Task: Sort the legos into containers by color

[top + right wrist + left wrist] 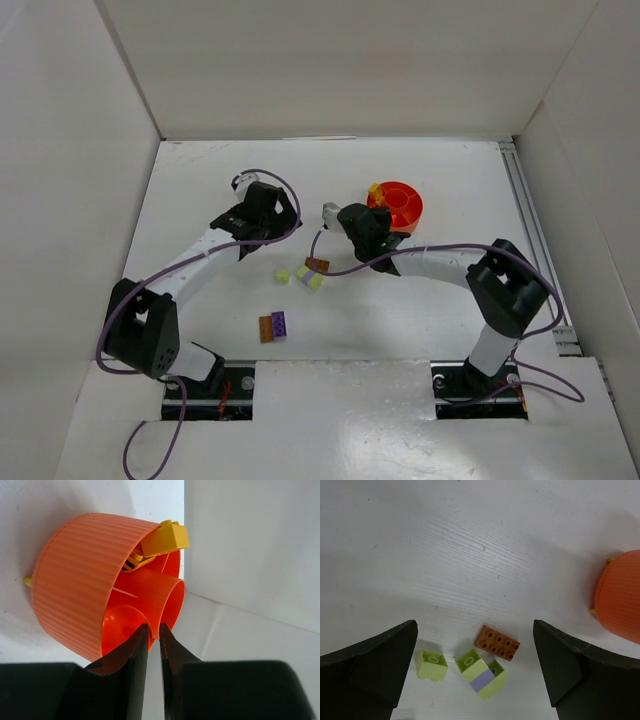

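dish [75, 580]: orange-red, ribbed wall, centre hub, yellow brick [165, 539] perched on rim. Sits toward far edge, right of ctr. R gripper [154, 632] nearly shut, empty, just above dish. L gripper [475, 625] wide open, empty, over brown brick [497, 642] + pale-green bricks [431, 665] mid-table. Brown/purple pair [272, 326] closer to near edge.

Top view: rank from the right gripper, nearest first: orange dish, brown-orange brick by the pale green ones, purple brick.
1. Round ribbed orange-red plastic dish, far right, directly at the right gripper.
2. Brown-orange plastic brick, centre table, toward the left arm.
3. Purple plastic brick, closest to the arm bases.
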You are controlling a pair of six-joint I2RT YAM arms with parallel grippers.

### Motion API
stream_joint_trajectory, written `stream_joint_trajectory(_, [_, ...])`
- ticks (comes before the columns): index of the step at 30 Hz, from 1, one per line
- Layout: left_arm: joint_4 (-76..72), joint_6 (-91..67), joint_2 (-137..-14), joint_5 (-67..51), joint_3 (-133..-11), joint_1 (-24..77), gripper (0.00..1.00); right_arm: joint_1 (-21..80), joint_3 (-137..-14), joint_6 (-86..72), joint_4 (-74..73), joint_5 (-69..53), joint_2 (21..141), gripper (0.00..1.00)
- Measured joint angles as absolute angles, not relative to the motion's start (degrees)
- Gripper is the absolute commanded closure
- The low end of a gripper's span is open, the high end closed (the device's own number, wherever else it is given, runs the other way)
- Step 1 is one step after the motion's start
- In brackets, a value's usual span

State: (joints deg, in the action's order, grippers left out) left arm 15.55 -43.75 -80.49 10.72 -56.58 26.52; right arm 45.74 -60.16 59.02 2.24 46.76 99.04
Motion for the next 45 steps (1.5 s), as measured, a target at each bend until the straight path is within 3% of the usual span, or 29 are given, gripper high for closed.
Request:
stream_joint_trajectory(4, [15.62,-43.72,-81.21,10.68,-56.58,26.50,0.00,45.71,-60.16,59.35,2.24,46.85,100.03,0.68])
stream_joint_trajectory(9, [15.64,-43.66,-81.28,10.48,-56.58,26.13,0.00,45.71,-60.16,59.09,2.26,46.94,100.14,0.65])
stream_joint_trajectory(12, [15.68,-43.44,-81.28,10.44,-56.58,26.13,0.00,45.71,-60.14,58.22,2.17,46.94,99.24,0.57])
stream_joint_trajectory(13, [15.70,-43.40,-81.28,10.31,-56.55,26.13,0.00,45.71,-60.14,57.82,2.07,46.94,98.37,0.52])
stream_joint_trajectory(20, [16.08,-42.30,-81.28,9.26,-53.93,26.50,0.00,45.12,-59.72,49.95,2.07,46.37,85.19,0.41])
stream_joint_trajectory(22, [16.67,-41.98,-81.28,9.56,-53.17,27.31,0.03,43.66,-59.72,45.01,1.28,44.29,80.95,0.40])
stream_joint_trajectory(25, [18.06,-41.60,-81.28,9.74,-52.90,29.04,0.16,39.09,-59.72,36.25,-2.02,38.74,75.75,0.40])
stream_joint_trajectory(31, [19.53,-43.94,-81.06,11.18,-50.52,29.89,0.22,30.63,-57.23,24.14,-9.41,27.92,67.55,0.40])
stream_joint_trajectory(45, [20.78,-49.43,-76.31,12.47,-43.07,29.85,0.30,28.34,-52.47,17.67,-16.84,19.51,62.78,0.40])
